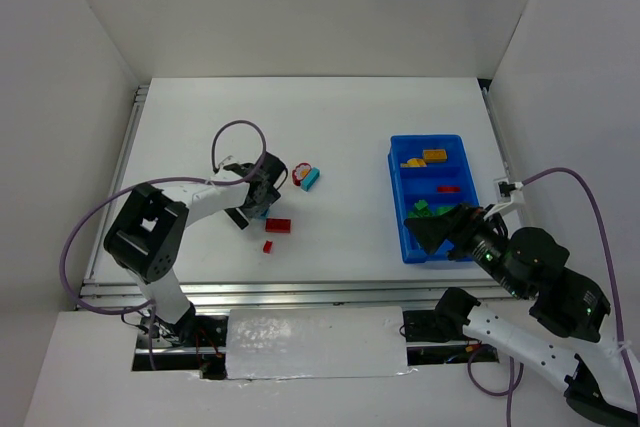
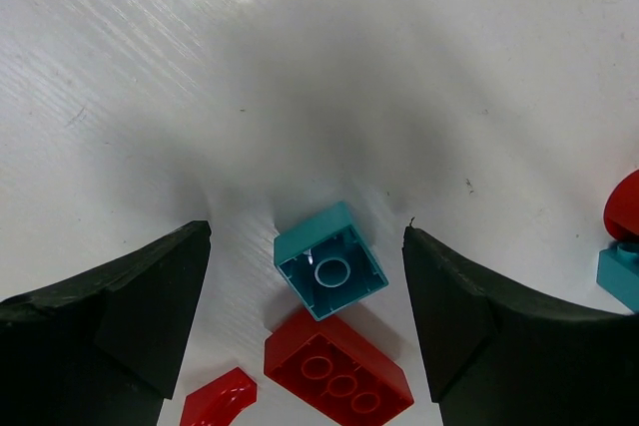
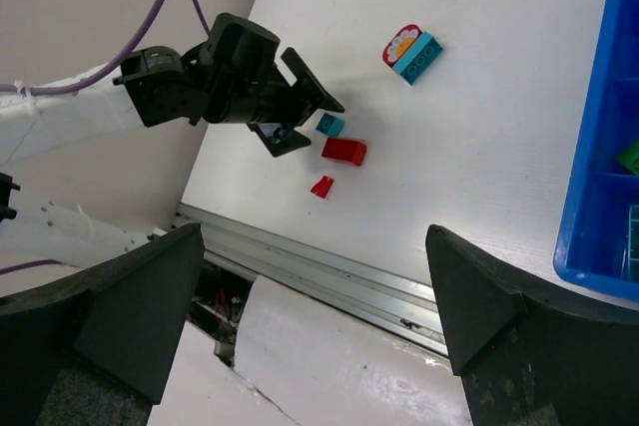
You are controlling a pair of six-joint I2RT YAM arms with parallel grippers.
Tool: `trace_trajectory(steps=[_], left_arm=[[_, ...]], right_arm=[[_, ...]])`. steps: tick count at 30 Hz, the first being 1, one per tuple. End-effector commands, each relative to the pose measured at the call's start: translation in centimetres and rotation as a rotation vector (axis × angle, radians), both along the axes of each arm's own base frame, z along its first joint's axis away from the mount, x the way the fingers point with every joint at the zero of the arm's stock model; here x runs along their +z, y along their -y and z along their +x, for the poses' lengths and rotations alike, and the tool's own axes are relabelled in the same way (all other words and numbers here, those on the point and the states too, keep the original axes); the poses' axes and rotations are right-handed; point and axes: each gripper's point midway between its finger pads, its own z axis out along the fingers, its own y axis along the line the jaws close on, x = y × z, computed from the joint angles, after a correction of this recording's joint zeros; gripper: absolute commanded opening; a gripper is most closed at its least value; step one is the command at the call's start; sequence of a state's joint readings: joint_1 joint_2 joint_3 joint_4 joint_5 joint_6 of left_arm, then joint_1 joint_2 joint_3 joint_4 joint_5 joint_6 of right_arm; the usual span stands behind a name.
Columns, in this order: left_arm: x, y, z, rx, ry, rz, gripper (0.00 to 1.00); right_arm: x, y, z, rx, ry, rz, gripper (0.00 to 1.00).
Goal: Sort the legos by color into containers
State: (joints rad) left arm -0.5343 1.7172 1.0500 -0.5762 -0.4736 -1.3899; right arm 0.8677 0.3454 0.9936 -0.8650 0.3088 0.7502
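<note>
A small cyan brick [image 2: 329,261] lies on the white table between the fingers of my left gripper [image 2: 306,229], which is open with a gap on each side of the brick. Just in front of it lie a red brick [image 2: 337,366] and a small red piece [image 2: 218,398]. A longer cyan brick [image 3: 417,57] and a rounded red piece [image 3: 401,44] sit together further right. The blue tray [image 1: 397,197] holds yellow pieces [image 1: 428,157], a red piece [image 1: 448,188] and green pieces [image 1: 425,209] in separate compartments. My right gripper [image 1: 425,234] hangs open and empty by the tray's near end.
The metal rail [image 3: 329,271] runs along the table's near edge, under my right gripper [image 3: 313,231]. White walls [image 1: 100,37] enclose the table on the left, back and right. The left arm [image 3: 150,97] reaches in from the left.
</note>
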Motion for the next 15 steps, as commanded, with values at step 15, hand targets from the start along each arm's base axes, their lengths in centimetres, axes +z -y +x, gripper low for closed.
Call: trace_trajectory(steps=[15], left_arm=[[-0.6,1.4,0.9,0.046,0.021,-0.043,0.53]], right_arm=[[0.5,-0.2,0.2,0.004,0.035,0.008,1.0]])
